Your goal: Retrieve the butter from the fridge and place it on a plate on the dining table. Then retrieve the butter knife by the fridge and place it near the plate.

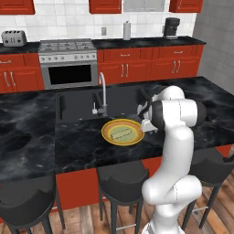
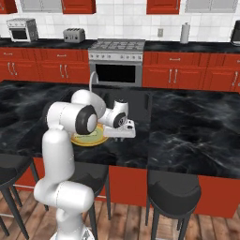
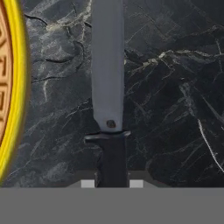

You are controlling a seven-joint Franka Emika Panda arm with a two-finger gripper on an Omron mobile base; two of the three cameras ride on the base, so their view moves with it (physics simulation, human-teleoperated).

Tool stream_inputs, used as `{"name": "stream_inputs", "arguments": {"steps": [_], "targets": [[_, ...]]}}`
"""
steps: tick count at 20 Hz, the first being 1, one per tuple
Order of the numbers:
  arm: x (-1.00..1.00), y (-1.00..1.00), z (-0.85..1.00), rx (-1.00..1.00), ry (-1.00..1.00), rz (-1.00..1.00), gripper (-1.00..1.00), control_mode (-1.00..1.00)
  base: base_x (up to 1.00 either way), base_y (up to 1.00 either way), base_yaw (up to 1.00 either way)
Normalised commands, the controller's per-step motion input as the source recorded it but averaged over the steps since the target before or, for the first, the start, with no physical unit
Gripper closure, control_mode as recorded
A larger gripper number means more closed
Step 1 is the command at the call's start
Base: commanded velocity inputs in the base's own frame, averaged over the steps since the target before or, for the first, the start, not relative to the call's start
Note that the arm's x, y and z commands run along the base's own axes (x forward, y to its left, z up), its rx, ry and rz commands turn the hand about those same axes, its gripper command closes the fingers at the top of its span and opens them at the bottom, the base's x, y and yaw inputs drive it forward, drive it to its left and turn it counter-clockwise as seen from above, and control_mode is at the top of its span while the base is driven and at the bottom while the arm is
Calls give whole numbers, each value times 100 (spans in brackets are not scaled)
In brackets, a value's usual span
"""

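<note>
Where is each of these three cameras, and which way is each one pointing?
Left base view: behind the arm on its left, facing the dining table, the butter on the plate, the stove beyond; the white arm shows at right.
Right base view: behind on its right, same island; the arm shows at left.
Hand view: on the hand, looking down at the butter knife held in the gripper.
All three share the plate and marble top.
</note>
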Motion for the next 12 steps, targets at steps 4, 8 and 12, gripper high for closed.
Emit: {"name": "stream_inputs", "arguments": {"steps": [4, 8, 12], "targets": [[5, 0, -2, 0, 0, 3, -100, -100, 0, 0, 0], [2, 6, 0, 0, 0, 2, -100, -100, 0, 0, 0], [0, 16, 16, 0, 0, 0, -100, -100, 0, 0, 0]]}}
